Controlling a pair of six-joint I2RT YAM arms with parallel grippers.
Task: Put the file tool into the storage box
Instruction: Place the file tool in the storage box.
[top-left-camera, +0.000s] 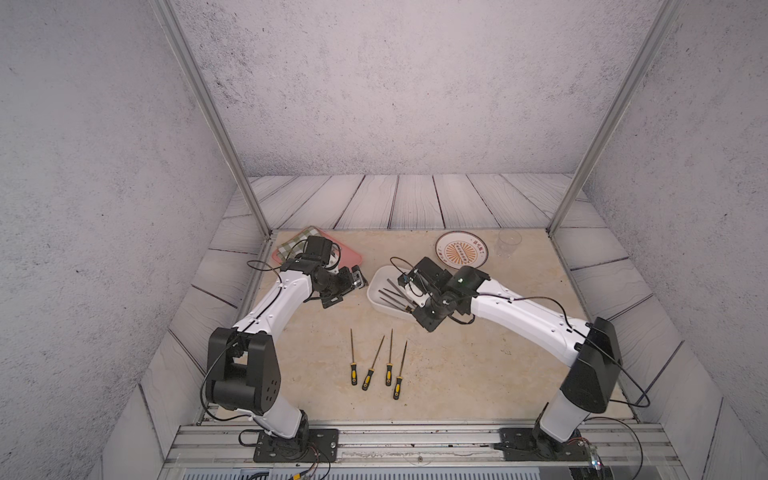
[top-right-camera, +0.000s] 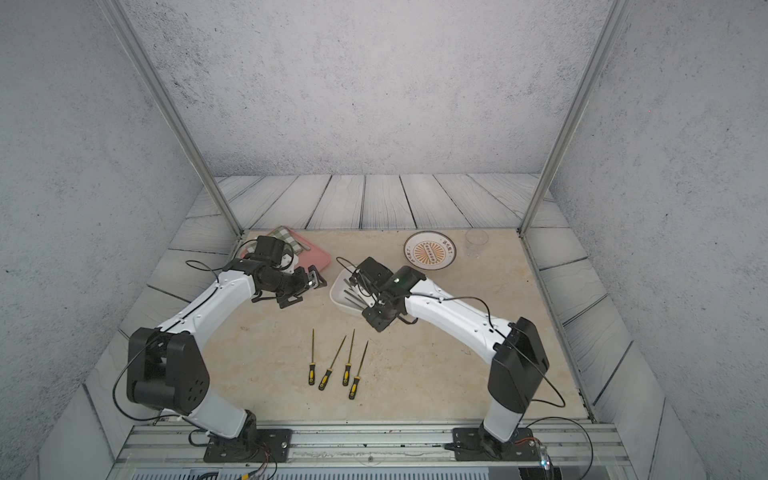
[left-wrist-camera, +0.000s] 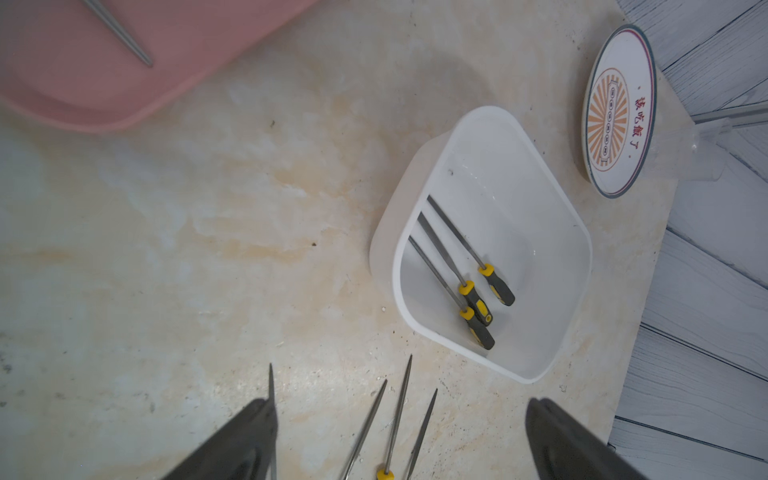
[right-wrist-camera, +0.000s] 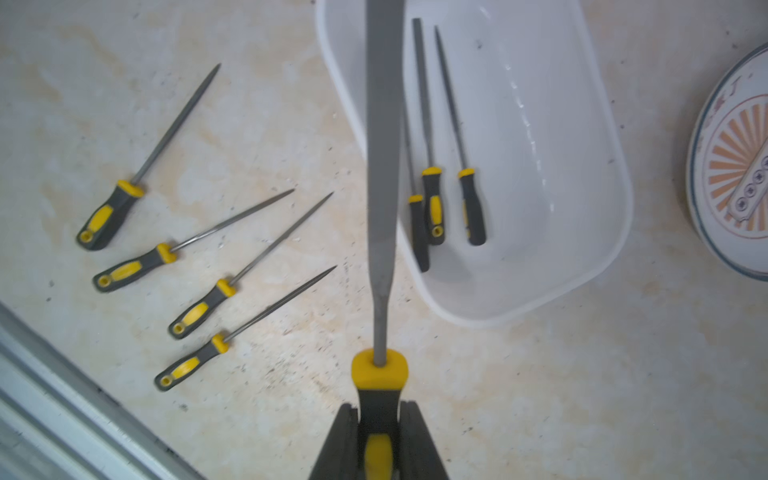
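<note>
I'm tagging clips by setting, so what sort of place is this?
Likely a robot data-collection booth, not a real workshop: two robot arms bolted to an aluminium rail, printed plaster-look wall panels on metal posts, and staged props such as files and a plate.

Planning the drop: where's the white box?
In a top view the white box sits mid-table, between the pink tray and the plate, beyond four loose files.
</note>
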